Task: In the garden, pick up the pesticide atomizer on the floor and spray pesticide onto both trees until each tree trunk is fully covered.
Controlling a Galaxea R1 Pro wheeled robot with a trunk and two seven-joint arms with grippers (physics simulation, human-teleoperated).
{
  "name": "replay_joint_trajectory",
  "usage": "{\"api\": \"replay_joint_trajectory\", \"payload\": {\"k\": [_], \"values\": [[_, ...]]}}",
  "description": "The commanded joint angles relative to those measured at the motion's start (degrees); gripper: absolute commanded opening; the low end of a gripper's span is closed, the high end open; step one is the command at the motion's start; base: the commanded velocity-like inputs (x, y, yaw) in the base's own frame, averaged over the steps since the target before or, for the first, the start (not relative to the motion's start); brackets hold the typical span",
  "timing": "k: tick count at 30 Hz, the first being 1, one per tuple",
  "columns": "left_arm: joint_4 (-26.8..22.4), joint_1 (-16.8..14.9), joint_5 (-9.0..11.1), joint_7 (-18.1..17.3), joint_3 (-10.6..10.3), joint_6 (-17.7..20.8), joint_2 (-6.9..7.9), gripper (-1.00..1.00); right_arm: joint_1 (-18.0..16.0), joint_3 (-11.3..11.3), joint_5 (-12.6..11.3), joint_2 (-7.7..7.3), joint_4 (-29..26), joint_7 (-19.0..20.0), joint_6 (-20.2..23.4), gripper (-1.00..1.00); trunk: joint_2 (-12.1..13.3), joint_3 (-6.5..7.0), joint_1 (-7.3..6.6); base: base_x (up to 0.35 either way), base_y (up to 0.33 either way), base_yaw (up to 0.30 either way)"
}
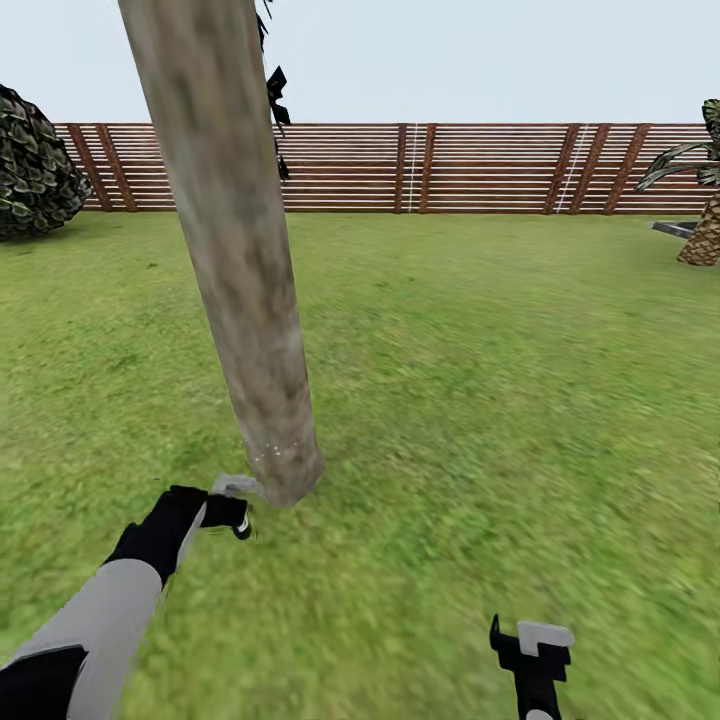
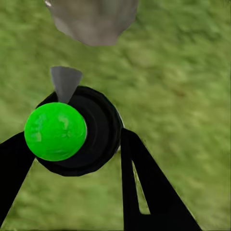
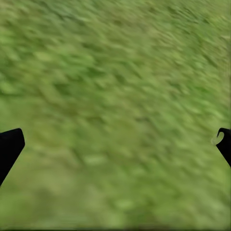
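Atomizer (image 2: 72, 132), black-bodied with a green ball on top and a grey nozzle, sat clamped between the fingers of the left gripper (image 1: 232, 508), low over the grass (image 1: 480, 400) and just beside the foot of the thick grey-brown tree trunk (image 1: 240, 260). The right gripper (image 1: 530, 645) hung spread wide and empty above the lawn, well apart from the trunk. Open turf ran clear to the slatted wooden fence (image 1: 450, 167), with a dark bush (image 1: 30, 165) at one edge and a palm-like plant (image 1: 700, 200) at the other.
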Motion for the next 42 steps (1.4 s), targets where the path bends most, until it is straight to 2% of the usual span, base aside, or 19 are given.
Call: {"api": "replay_joint_trajectory", "payload": {"k": [1,2,3,5,6,9,12,14,16,17,19,21,22,24,27,30,32,35,42], "values": [[-0.7,-0.2,-0.1,-0.6,0.4,1.1,0.92,-1.0,-0.1,-0.4,0.6,0.01,0.1,-0.1,-0.1,1.0,0.0,-0.05,-0.01,-0.014,0.0,0.0],[-1.2,-0.8,0.0,-1.2,0.5,2.0,2.81,-1.0,-0.1,-0.4,0.6,-0.04,0.1,0.1,-0.1,1.0,0.0,-0.05,-0.01,-0.006,0.0,0.0],[-1.4,-1.2,0.0,-2.5,0.5,2.4,3.72,-1.0,0.0,-0.4,0.6,-0.05,0.1,0.1,-0.1,1.0,0.0,-0.05,-0.01,-0.003,0.0,0.0],[-1.6,-1.5,-0.1,-4.6,0.4,2.7,3.98,-1.0,-0.1,-0.4,0.6,-0.06,0.1,0.2,-0.1,1.0,0.0,-0.05,-0.01,-0.001,0.0,0.0],[-1.7,-1.6,-0.1,-5.1,0.4,2.9,3.77,-1.0,-0.1,-0.4,0.6,-0.07,0.1,0.2,-0.1,1.0,0.0,-0.05,-0.01,0.0,0.0,0.0],[-2.3,-2.2,-0.2,-5.9,0.1,5.2,0.91,-1.0,0.0,-0.4,0.6,-0.07,0.1,0.2,-0.1,1.0,0.0,-0.05,-0.01,0.0,0.0,0.0],[-2.7,-3.1,-0.2,-6.1,0.1,6.0,0.02,-1.0,0.0,-0.4,0.6,-0.07,0.1,0.2,-0.1,1.0,0.0,-0.05,-0.01,0.0,0.0,0.0],[-2.8,-4.4,-0.3,-6.1,0.2,6.2,0.66,-1.0,0.0,-0.4,0.6,-0.07,0.1,0.2,0.0,1.0,0.0,-0.05,-0.01,0.0,0.0,0.0],[-2.7,-5.9,-0.2,-6.2,0.4,6.3,2.66,-1.0,0.0,-0.4,0.6,-0.07,0.1,0.2,0.0,1.0,0.0,-0.05,-0.01,0.0,0.0,0.0],[-2.7,-6.5,-0.1,-6.6,0.5,6.7,5.39,-1.0,0.0,-0.4,0.6,-0.07,0.1,0.2,0.0,1.0,0.0,-0.05,-0.01,0.0,0.0,0.0],[-2.7,-6.7,-0.1,-8.0,0.4,7.0,6.43,-1.0,0.0,-0.4,0.6,-0.07,0.1,0.2,0.0,1.0,0.0,-0.05,-0.01,0.0,0.0,0.0],[-2.8,-6.7,-0.2,-8.9,0.2,7.2,5.94,-1.0,0.0,-0.4,0.6,-0.07,0.1,0.2,0.0,1.0,0.0,-0.05,-0.01,0.0,0.0,0.0],[-2.9,-6.8,-0.3,-9.2,0.1,7.3,4.31,-1.0,0.0,-0.4,0.6,-0.07,0.1,0.2,0.0,1.0,0.0,-0.05,-0.01,0.0,0.0,0.0],[-2.9,-6.9,-0.4,-9.3,0.0,7.6,2.35,-1.0,0.0,-0.4,0.6,-0.07,0.1,0.2,0.0,1.0,0.0,-0.05,-0.01,0.0,0.0,0.0],[-3.8,-7.4,-0.4,-9.3,0.0,10.0,1.5,-1.0,0.0,-0.4,0.6,-0.07,0.1,0.2,0.0,1.0,0.0,-0.05,-0.01,0.0,0.0,0.108],[-5.0,-7.9,-0.5,-9.4,0.1,11.3,2.31,-1.0,0.0,-0.4,0.6,-0.01,0.1,0.3,0.0,1.0,0.0,-0.05,-0.01,0.0,0.0,0.252],[-5.3,-8.1,-0.4,-9.4,0.1,11.6,4.92,-1.0,0.0,-0.4,0.6,-0.03,0.1,0.2,0.0,1.0,0.0,-0.05,-0.01,0.0,0.0,0.262],[-5.5,-7.9,-0.3,-9.4,0.1,11.7,6.27,-1.0,0.0,-0.4,0.6,-0.06,0.0,0.2,0.0,1.0,0.0,-0.05,-0.01,0.0,0.0,0.133],[-5.6,-7.9,-0.4,-9.4,0.0,11.6,5.66,-1.0,0.0,-0.4,0.8,-0.07,0.0,0.2,0.0,1.0,0.0,-0.05,-0.01,0.0,-0.162,0.01]]}}
